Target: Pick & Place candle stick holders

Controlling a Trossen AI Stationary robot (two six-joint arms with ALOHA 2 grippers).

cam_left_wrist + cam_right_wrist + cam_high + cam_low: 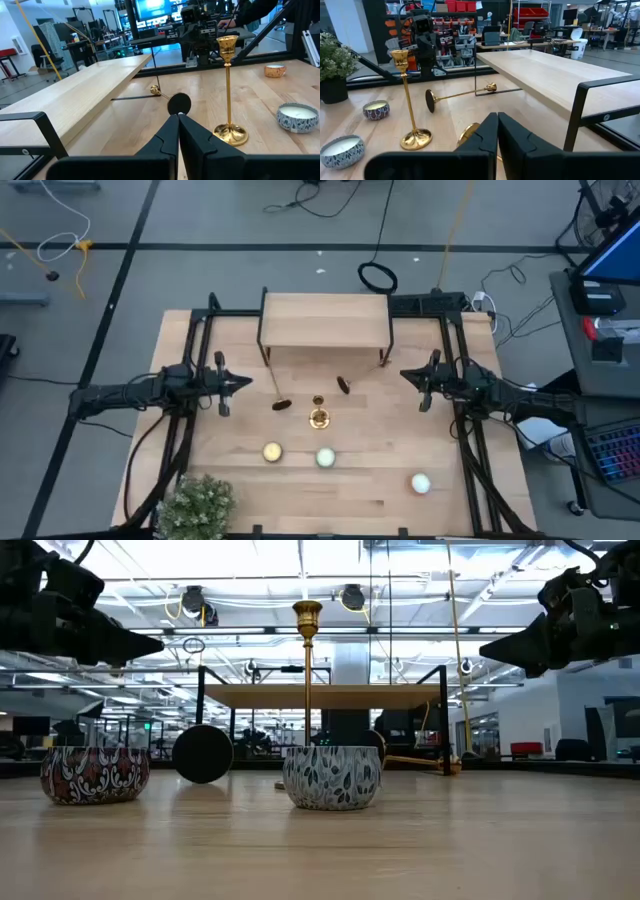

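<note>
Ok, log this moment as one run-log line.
left gripper: shut, raised, idle | right gripper: shut, raised, idle | candle stick holders: one upright, two lying flat

Readable text: none anywhere on the table or in the room behind it.
Candle tins: painted leaf and flower patterns only, no wording.
Screens at the back of the room: lit blue, nothing on them legible.
Red bins on the far shelves: no labels that can be made out.
Gold candlestick: plain metal, no marking.
</note>
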